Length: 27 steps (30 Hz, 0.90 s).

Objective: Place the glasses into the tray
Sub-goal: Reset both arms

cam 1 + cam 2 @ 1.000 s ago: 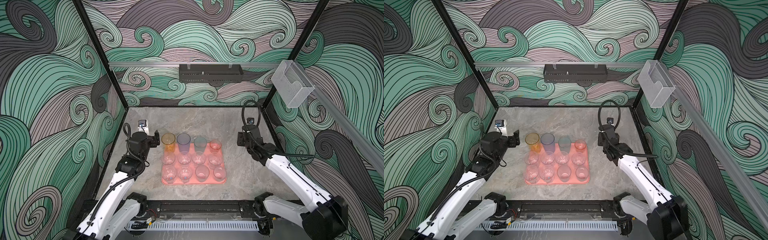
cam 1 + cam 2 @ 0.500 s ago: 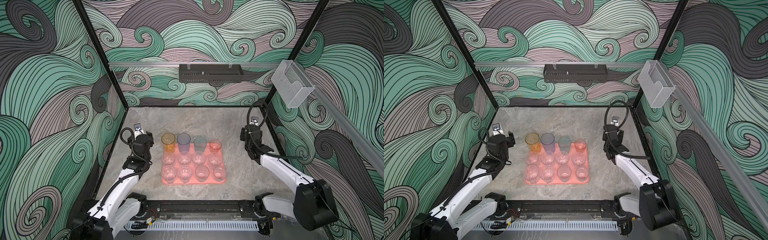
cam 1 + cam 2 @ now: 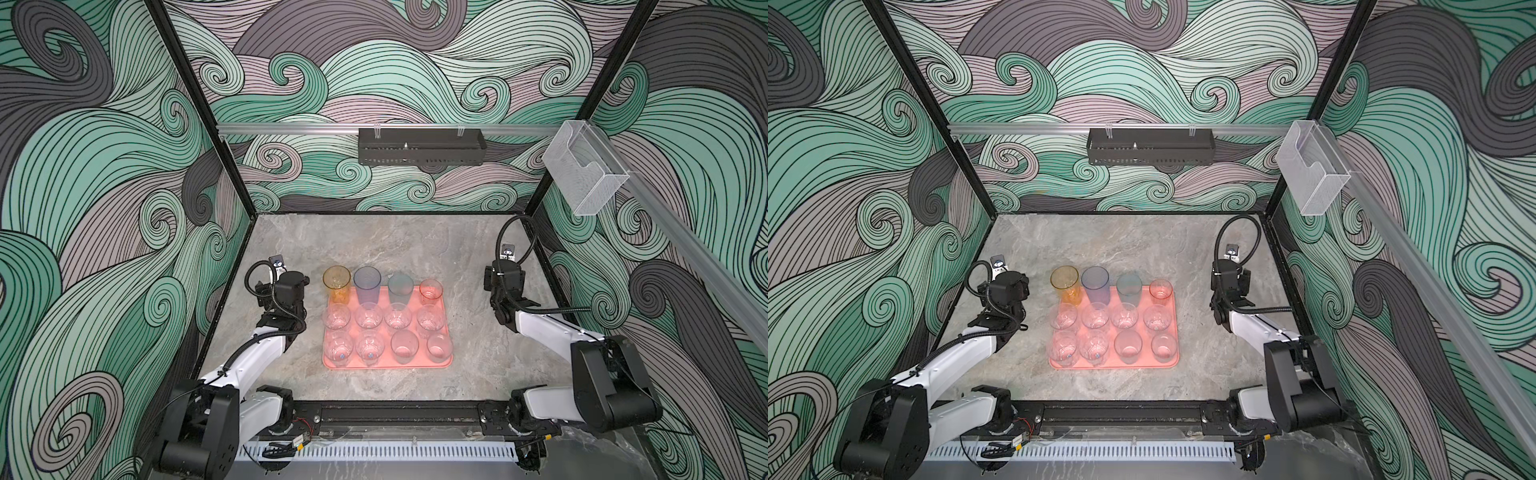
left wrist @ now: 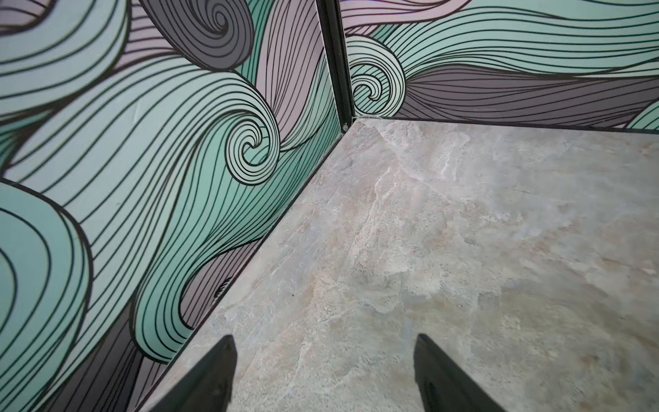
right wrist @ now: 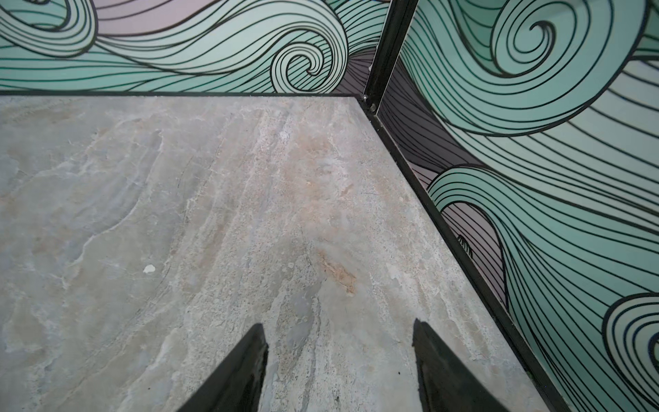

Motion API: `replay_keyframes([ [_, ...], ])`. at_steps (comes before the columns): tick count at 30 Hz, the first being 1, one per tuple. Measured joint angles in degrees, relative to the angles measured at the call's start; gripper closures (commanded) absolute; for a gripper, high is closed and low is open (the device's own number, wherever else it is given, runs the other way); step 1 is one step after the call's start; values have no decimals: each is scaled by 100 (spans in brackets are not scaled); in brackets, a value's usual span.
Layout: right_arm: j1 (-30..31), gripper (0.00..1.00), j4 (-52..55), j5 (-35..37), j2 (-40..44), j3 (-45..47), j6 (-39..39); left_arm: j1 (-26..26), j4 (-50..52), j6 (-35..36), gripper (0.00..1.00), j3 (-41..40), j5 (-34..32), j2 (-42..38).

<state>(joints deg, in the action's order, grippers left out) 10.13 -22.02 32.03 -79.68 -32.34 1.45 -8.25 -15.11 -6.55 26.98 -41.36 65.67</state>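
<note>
glasses (image 3: 368,316): twelve, upright, three rows of four, in tray | tray (image 3: 386,364): salmon-pink, flat

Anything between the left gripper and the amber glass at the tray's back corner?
Nothing visible does. The left gripper is open and empty, and only bare table separates its arm from the amber glass at the tray's far corner. It faces the enclosure's back corner, though, not the glass.
</note>
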Motion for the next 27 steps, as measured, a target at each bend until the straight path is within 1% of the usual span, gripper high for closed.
replay_keyframes([
  [4, -92, 33, -505, -146, -284, 236, -116, 229, -254, -140, 19, 0, 461, 503],
  [8, -396, 31, -1056, -466, -509, 435, -55, 509, -601, -229, 19, -11, 1088, 968],
  [12, -608, 28, -1248, -837, -625, 474, -2, 772, -870, -138, 19, -15, 1733, 1228],
  [15, -608, 27, -1451, -1174, -638, 490, -28, 938, -1495, -66, 20, -142, 2151, 1368],
  [17, -608, 25, -1687, -1397, -638, 570, -63, 1043, -1910, -44, 19, -254, 2393, 1613],
  [21, -673, 22, -2371, -1718, -769, 907, -94, 1134, -2234, -28, 19, -407, 2717, 1943],
  [25, -695, 20, -2470, -1886, -909, 1027, -107, 1156, -2371, -26, 19, -415, 2879, 2044],
  [27, -699, 17, -2540, -1930, -905, 1025, -105, 1156, -2393, -26, 17, -404, 2918, 2044],
])
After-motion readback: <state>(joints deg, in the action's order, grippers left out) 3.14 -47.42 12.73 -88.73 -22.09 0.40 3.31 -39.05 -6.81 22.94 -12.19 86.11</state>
